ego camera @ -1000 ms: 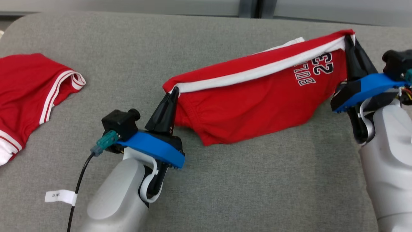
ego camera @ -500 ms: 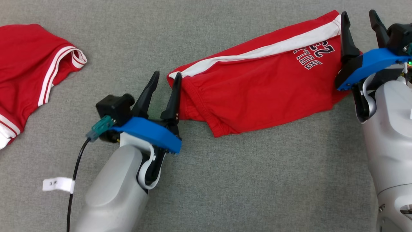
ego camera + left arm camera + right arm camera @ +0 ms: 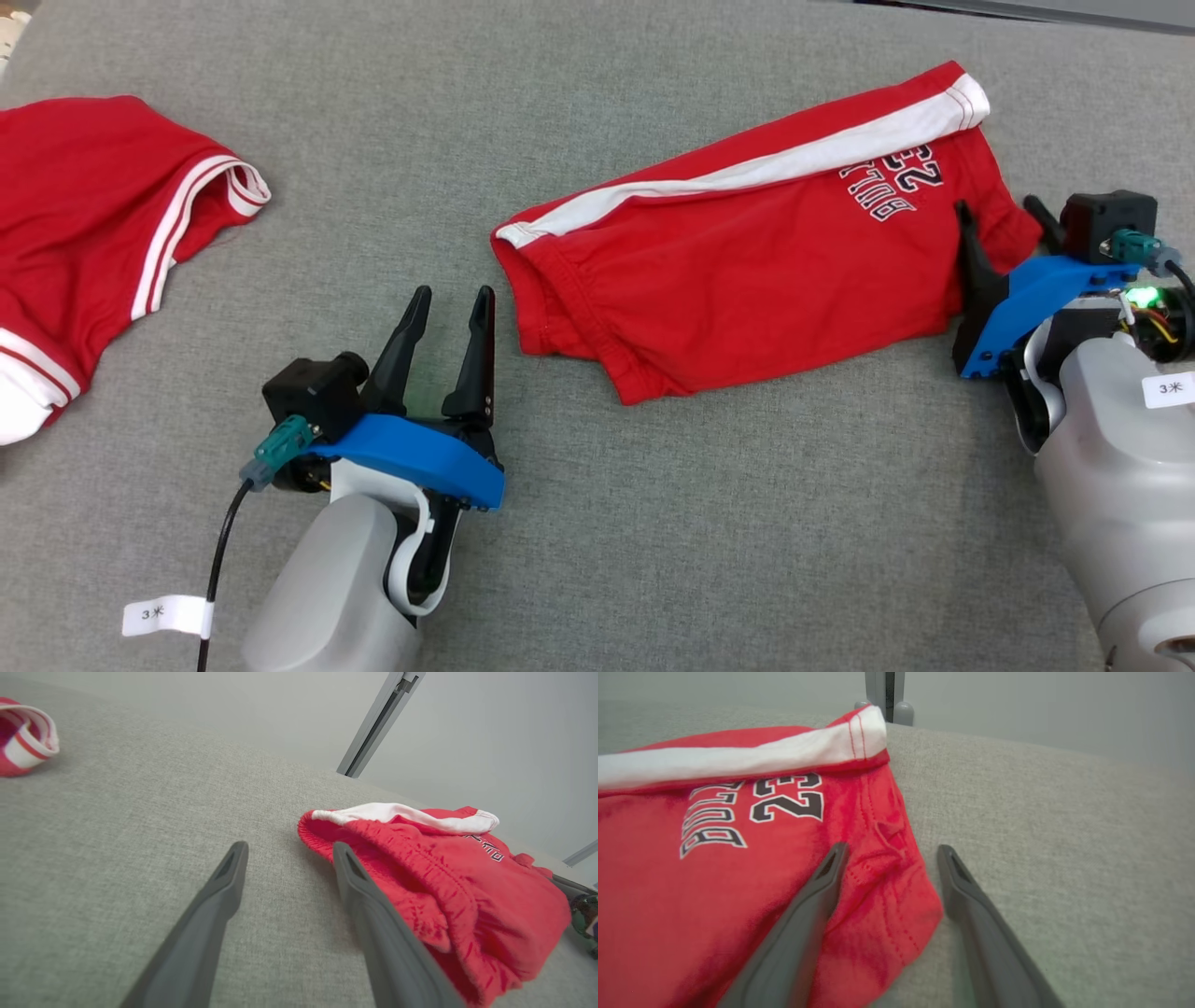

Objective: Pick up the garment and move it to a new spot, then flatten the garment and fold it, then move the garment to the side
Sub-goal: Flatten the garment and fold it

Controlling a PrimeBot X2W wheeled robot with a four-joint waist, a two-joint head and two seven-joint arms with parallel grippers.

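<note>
The garment (image 3: 747, 280), red shorts with a white side stripe, is now laid on the grey surface (image 3: 653, 560), stretched from the middle of the head view towards 2 o'clock. A second ago it was held taut above the surface by its two ends. It has since been let go and lies fairly flat, though a doubled layer is seen along its lower edge. From this the move to a new spot is judged done, with flattening and folding still to come.

The left hand (image 3: 455, 294) is seen at the garment's 8 o'clock, fingers spread wide and nothing held. Its nearer finger stands just beside the waistband end, apart from it. The right hand (image 3: 995, 207) is at the garment's 3 o'clock, likewise wide open and gripping nothing. The hem corner lies between its fingers, and whether cloth is touched cannot be told. A second red garment (image 3: 103, 233) lies well apart at 9 o'clock.
</note>
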